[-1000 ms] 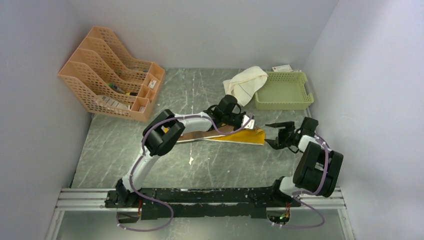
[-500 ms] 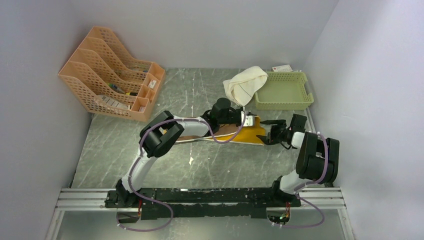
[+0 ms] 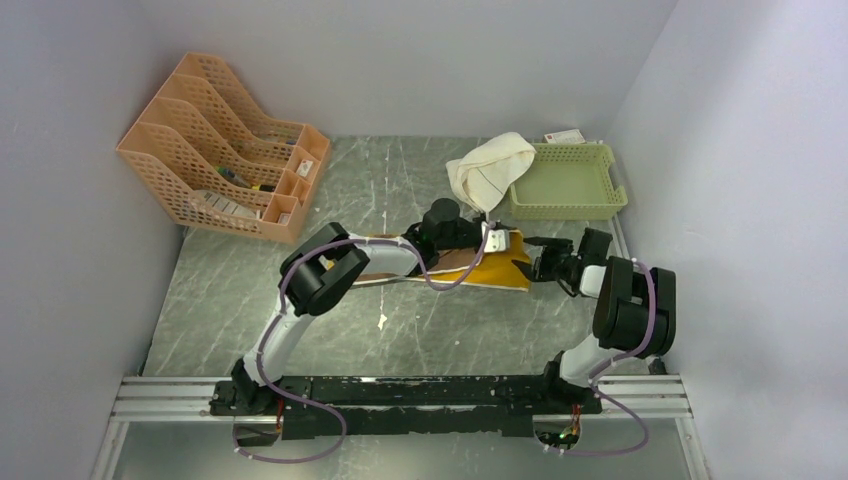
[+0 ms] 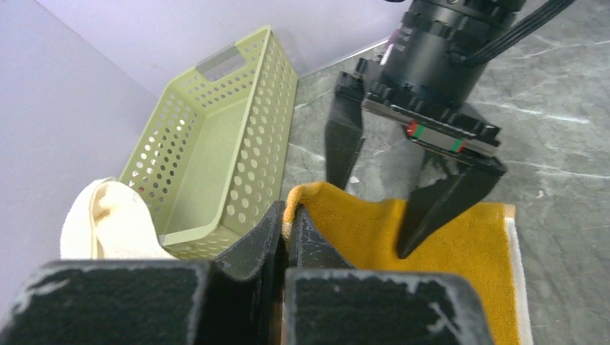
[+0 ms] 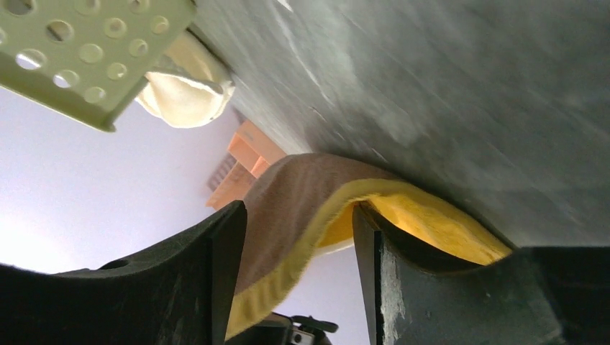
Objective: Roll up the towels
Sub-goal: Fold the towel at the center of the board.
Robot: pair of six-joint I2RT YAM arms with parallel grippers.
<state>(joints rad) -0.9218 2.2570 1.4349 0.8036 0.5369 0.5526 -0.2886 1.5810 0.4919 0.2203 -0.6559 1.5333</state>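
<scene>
The mustard-yellow and brown towel (image 3: 498, 268) lies flat on the table in front of the arms. My left gripper (image 3: 494, 240) is shut on its far right corner; in the left wrist view the yellow edge (image 4: 446, 273) is pinched between the closed jaws (image 4: 291, 219) and lifted. My right gripper (image 3: 537, 262) is open at the towel's right end. In the right wrist view the raised yellow and brown edge (image 5: 288, 208) hangs between its spread fingers (image 5: 298, 277). The cream-white towel (image 3: 490, 166) is bunched over the basket's left rim.
A light green perforated basket (image 3: 566, 182) stands at the back right, close behind both grippers, and also shows in the left wrist view (image 4: 216, 144). An orange file organiser (image 3: 225, 150) stands at the back left. Grey walls close in on both sides.
My right gripper has moved left to the towel's right end and now straddles its edge. My left gripper has shifted slightly back, lifting the towel corner.
</scene>
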